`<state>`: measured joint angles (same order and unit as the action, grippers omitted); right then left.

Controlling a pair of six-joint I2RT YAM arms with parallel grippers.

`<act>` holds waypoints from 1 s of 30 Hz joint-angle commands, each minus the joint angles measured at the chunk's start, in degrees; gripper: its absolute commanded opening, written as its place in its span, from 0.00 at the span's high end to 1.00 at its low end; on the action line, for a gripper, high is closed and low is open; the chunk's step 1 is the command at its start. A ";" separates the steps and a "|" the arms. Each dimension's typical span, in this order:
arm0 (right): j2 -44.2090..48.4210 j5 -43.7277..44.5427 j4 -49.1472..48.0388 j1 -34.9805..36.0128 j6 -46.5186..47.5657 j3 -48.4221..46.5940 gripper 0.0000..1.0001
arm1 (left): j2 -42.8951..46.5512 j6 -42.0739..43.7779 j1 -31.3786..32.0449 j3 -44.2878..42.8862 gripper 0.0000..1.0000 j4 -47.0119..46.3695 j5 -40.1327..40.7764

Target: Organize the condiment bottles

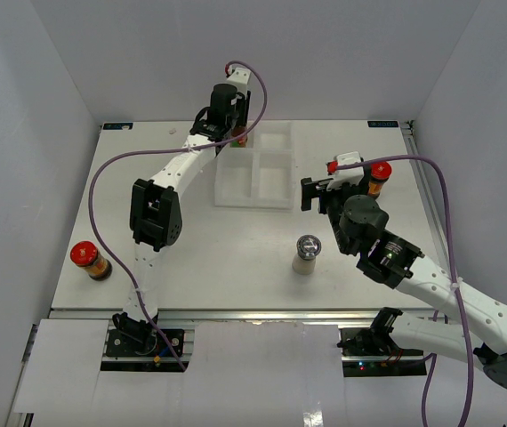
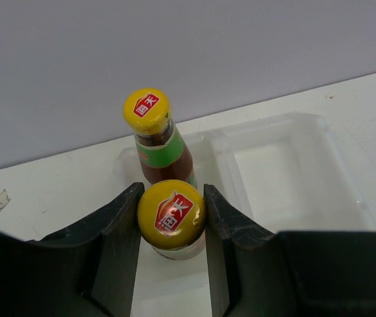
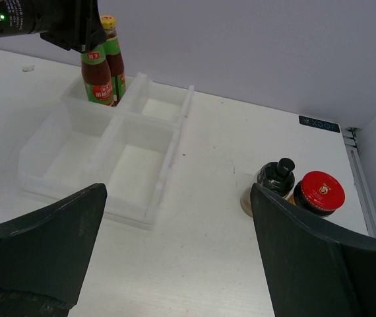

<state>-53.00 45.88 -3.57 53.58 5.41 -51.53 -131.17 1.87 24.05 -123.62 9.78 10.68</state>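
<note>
Left gripper is clamped on a yellow-capped sauce bottle in the white tray, far-left compartment, its twin just behind. Right gripper gapes wide, holding nothing.

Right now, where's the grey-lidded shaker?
In the top view, the grey-lidded shaker stands alone, slightly right of centre, between the tray and the table's near edge.

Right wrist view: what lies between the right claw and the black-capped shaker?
Nothing: the right claw's tip overlaps the black-capped shaker, per right wrist view.

White arms with black joint housings, looping purple cables, broad matte black fingers
</note>
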 commanded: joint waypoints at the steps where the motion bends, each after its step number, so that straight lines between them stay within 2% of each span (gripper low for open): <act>1: 0.18 0.26 -3.39 -0.40 0.30 0.48 0.04 | 2.95 -0.66 -0.50 0.28 1.00 -6.57 -1.46; 20: 0.34 0.70 -3.79 -0.58 0.74 0.90 0.04 | 2.84 -4.45 -1.28 4.69 0.98 -8.92 -3.61; 22: 0.44 0.79 -3.90 -0.58 0.74 0.95 0.04 | 2.94 -4.16 -1.28 4.79 0.88 -8.81 -3.74; 23: 0.53 0.77 -3.98 -0.56 0.74 0.97 0.04 | 2.94 -3.96 -1.28 4.75 0.79 -8.67 -3.89; 24: 0.52 0.71 -3.98 -0.50 0.74 0.91 0.04 | 2.96 -3.87 -1.28 4.62 0.64 -8.47 -4.09; 27: 0.45 0.78 -3.89 -0.58 0.73 0.99 0.04 | 3.31 -3.44 -1.28 4.89 0.44 -8.37 -4.01; 30: 0.59 0.55 -3.87 -0.53 0.57 0.99 0.03 | 3.80 -3.07 -1.28 5.12 0.42 -8.17 -4.04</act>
<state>-53.19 45.71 -3.64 53.25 5.63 -50.72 -131.28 -1.48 22.98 -118.43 4.73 7.77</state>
